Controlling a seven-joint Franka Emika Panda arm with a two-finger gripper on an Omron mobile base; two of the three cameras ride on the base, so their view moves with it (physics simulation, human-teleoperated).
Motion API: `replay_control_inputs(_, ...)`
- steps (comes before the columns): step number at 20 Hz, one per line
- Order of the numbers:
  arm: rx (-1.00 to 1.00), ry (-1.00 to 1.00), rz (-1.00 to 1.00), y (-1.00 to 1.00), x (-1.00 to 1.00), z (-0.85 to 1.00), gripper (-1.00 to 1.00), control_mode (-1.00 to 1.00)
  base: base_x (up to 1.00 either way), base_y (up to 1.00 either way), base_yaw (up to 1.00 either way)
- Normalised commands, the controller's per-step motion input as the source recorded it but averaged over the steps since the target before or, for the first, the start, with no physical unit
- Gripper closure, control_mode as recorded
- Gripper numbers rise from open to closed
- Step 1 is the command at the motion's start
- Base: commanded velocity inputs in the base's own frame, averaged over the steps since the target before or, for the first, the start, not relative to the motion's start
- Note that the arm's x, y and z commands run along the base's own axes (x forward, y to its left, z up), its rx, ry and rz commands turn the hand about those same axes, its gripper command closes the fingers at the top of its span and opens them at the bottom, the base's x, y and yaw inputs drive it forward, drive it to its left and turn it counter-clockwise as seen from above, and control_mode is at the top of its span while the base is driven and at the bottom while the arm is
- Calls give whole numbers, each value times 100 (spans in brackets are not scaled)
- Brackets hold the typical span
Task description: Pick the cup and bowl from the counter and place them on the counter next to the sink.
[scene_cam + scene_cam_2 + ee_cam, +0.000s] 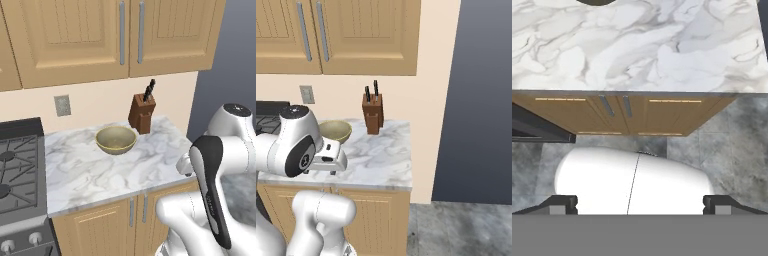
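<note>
Two things on the table (100, 170) so far: the bowl (116, 139), back near the knife block (142, 114), and the block itself. Gripper (639, 202) hangs wide open and empty over the table's front edge. I'd reach forward and pinch the bowl's near rim.

Beside the dull, metallic-looking bowl (116, 139), a wooden knife block (142, 114) stands on the smooth veined-marble counter (90, 172).
</note>
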Motion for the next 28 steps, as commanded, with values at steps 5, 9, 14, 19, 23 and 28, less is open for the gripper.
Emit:
replay_control_inputs(5,0,-2,0,0,0,-7,-100,-100,0,0,0)
replay_control_inputs(9,1,-13,-3,3,3,-33,-100,-100,0,0,0)
replay_control_inputs(14,7,-17,-19,1,-22,-32,-100,-100,0,0,0)
replay_control_inputs(19,12,-20,-38,0,-12,-1,-100,-100,0,0,0)
replay_control_inputs(23,7,-19,-34,12,-6,0,-100,-100,0,0,0)
replay_control_inputs(28,0,-17,-23,41,0,-2,-100,-100,0,0,0)
